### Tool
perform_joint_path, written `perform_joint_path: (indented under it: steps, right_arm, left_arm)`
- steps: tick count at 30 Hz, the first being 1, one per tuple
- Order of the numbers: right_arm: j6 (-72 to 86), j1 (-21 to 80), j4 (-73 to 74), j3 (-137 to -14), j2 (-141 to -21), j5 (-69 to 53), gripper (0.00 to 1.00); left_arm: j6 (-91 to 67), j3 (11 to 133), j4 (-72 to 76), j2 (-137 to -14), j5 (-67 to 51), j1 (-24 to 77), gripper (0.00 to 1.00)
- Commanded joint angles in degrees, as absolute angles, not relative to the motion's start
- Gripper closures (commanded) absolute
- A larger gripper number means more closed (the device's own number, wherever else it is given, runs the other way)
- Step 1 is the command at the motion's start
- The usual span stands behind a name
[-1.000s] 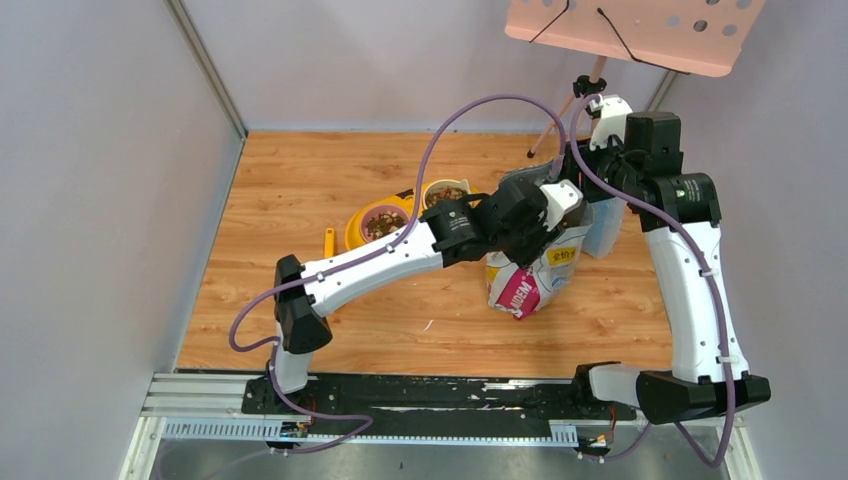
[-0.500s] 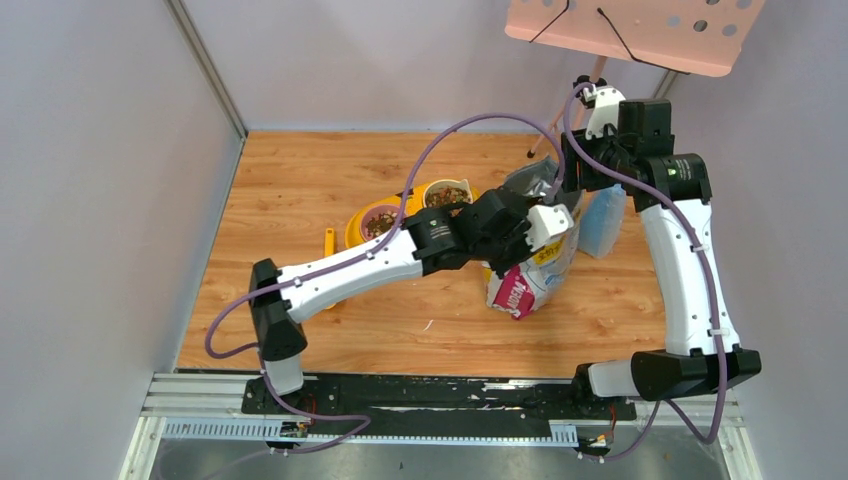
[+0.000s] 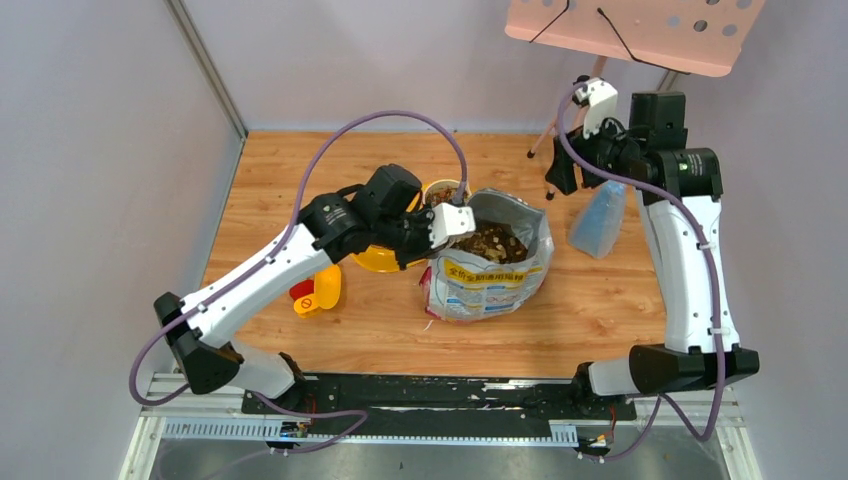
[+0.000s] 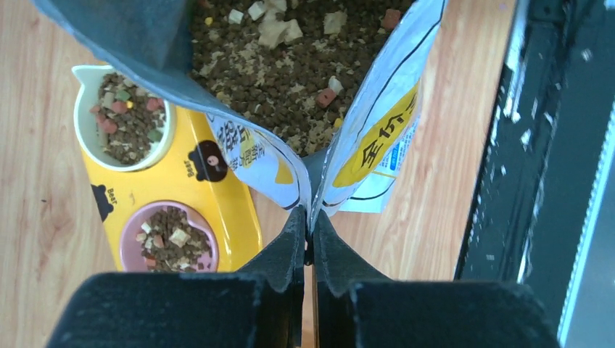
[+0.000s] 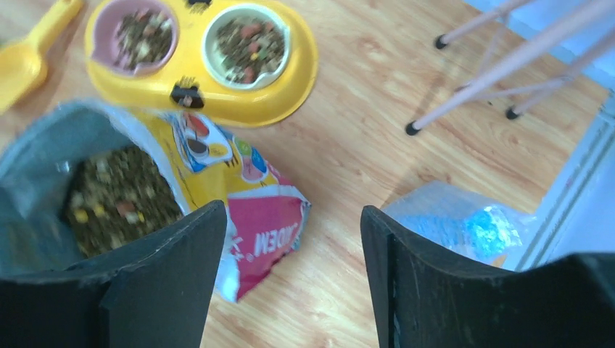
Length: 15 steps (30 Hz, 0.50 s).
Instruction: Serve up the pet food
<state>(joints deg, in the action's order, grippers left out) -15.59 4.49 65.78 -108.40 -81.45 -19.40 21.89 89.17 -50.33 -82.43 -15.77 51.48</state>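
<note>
The pet food (image 3: 491, 242) is brown kibble heaped inside the open printed foil bag (image 3: 487, 282) at mid-table. My left gripper (image 3: 437, 245) is shut on the bag's left rim; in the left wrist view the jaws (image 4: 310, 221) pinch the bag's folded edge (image 4: 319, 174) below the kibble (image 4: 275, 65). More kibble fills the white bowl (image 4: 123, 123) and pink bowl (image 4: 168, 235) of the yellow feeder (image 4: 217, 203). My right gripper (image 3: 556, 180) is open and empty, raised to the right of the bag. Its view (image 5: 294, 239) shows the bag (image 5: 246, 196) and feeder (image 5: 217, 101) below.
A yellow scoop (image 3: 320, 289) lies left of the feeder, also in the right wrist view (image 5: 22, 61). A blue-white packet (image 3: 598, 222) stands right of the bag. A pink stand (image 3: 640, 30) with thin legs (image 5: 471, 58) is at the back right. Grey walls close both sides.
The left gripper has dragged the bag leftward toward the feeder, and its mouth now gapes open. The right gripper has opened wider and barely moved.
</note>
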Motion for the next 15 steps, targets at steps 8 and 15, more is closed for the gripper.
perform_joint_path:
  steps: [8,15]
  right_arm:
    - [-67.48,1.32,87.19,-98.75,-75.47,-40.16,0.33]
    - [-78.35,1.40,87.12,-97.04,-75.51,-39.68,0.35]
  left_arm:
    - [27.00,84.04,-49.19,-72.47,-22.84,51.02,0.49]
    - [23.24,83.61,-45.33,-73.38,-26.21,51.04,0.31]
